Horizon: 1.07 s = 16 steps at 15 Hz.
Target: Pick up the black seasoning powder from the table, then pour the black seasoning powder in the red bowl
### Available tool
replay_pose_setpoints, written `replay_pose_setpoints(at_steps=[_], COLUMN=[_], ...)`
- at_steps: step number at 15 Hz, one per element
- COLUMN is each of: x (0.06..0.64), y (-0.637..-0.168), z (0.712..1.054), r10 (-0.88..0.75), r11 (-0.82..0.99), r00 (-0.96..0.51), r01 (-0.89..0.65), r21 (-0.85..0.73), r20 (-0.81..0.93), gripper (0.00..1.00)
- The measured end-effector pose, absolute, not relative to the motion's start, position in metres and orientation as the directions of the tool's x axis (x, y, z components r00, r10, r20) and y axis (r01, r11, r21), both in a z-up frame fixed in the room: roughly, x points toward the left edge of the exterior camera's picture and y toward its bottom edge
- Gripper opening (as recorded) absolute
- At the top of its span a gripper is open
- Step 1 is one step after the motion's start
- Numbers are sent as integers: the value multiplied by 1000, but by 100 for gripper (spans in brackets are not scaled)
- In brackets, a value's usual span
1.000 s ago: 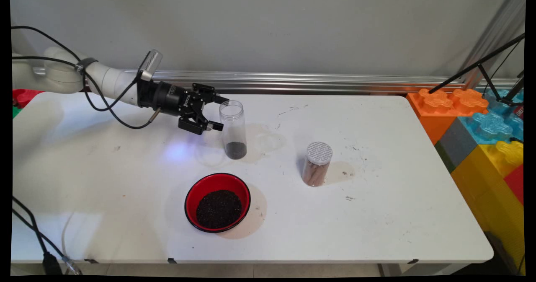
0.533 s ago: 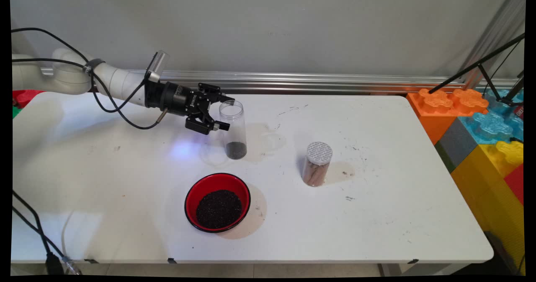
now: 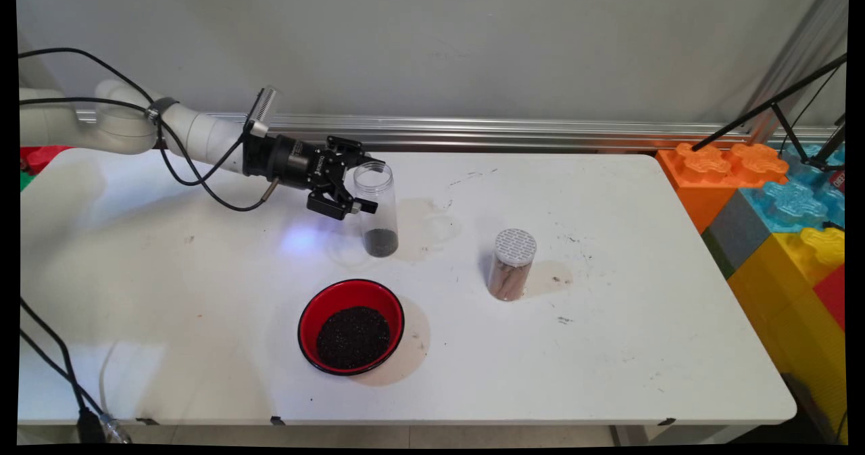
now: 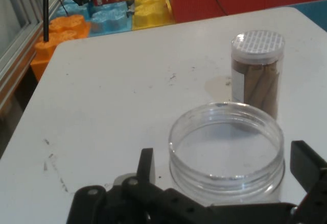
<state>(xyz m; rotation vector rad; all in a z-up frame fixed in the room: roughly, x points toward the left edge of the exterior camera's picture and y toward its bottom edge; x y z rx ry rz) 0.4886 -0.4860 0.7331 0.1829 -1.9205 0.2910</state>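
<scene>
My pincer (image 3: 363,184) has crept closer, fingers apart w/ the open clear jar (image 3: 376,208) between them, not clamped. Lidded jar (image 3: 511,264) sits at 4 o'clock, red bowl (image 3: 351,326) at 6.

The arm reaches in level (slightly downward), its claw (image 3: 365,186) spread wide.

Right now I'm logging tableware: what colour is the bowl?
Red bowl with black rim, clearest in main view.

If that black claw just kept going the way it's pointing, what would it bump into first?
Most likely the clear jar, which stands right ahead with its rim between the gripper's open fingers. Past it, further off, stands the capped jar of brown sticks.
</scene>
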Motion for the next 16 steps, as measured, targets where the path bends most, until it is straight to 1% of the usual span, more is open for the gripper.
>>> replay_pose_setpoints(at_steps=[11, 12, 16], x=[481, 480, 478], y=[-490, -490, -489], z=[725, 725, 724], r10=[15, 15, 15], r11=[958, 958, 960], r00=[-375, -375, -374], r01=[-260, -259, -254], r21=[-121, -121, -118], r20=[927, 927, 927], gripper=[100, 0, 0])
